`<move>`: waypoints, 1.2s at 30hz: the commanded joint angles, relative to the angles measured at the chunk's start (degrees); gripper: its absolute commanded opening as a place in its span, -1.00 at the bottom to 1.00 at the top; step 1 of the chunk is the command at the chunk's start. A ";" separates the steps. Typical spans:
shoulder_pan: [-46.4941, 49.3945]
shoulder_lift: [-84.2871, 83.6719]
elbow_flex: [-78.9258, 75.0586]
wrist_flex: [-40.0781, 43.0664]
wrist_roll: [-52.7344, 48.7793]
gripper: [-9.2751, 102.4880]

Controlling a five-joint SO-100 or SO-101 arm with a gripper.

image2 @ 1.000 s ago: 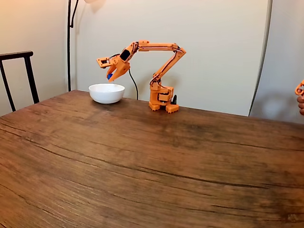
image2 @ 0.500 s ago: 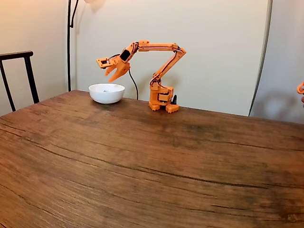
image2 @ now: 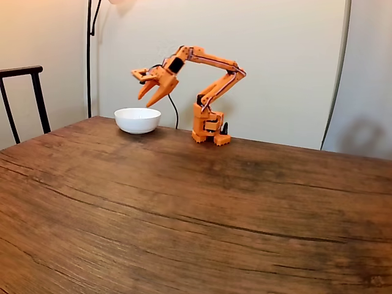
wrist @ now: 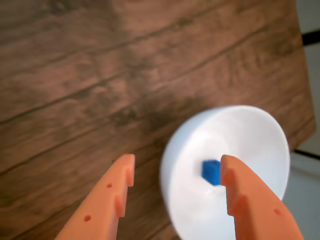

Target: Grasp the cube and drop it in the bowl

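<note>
Since a second ago the tiny, rigid, blue cube (wrist: 211, 172) dropped into the glossy white bowl (wrist: 260, 135); orange end effector (wrist: 177, 167) spread, empty.

- I see a dark brown wooden table (image2: 202, 208) with heavy grain and long cracks running across it.
- The white bowl (image2: 138, 120) sits on it near the far left corner in the fixed view; in the wrist view (wrist: 240, 165) it's close to the table's edge.
- The arm's orange base (image2: 209, 130) stands on the table just right of the bowl.
</note>
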 commanded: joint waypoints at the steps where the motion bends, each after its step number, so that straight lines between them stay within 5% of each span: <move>1: -6.59 4.66 -1.85 2.11 -2.90 -0.42; 20: -36.74 27.95 5.62 10.28 -16.96 -0.84; 36: -49.13 44.03 21.53 9.32 -19.25 -0.84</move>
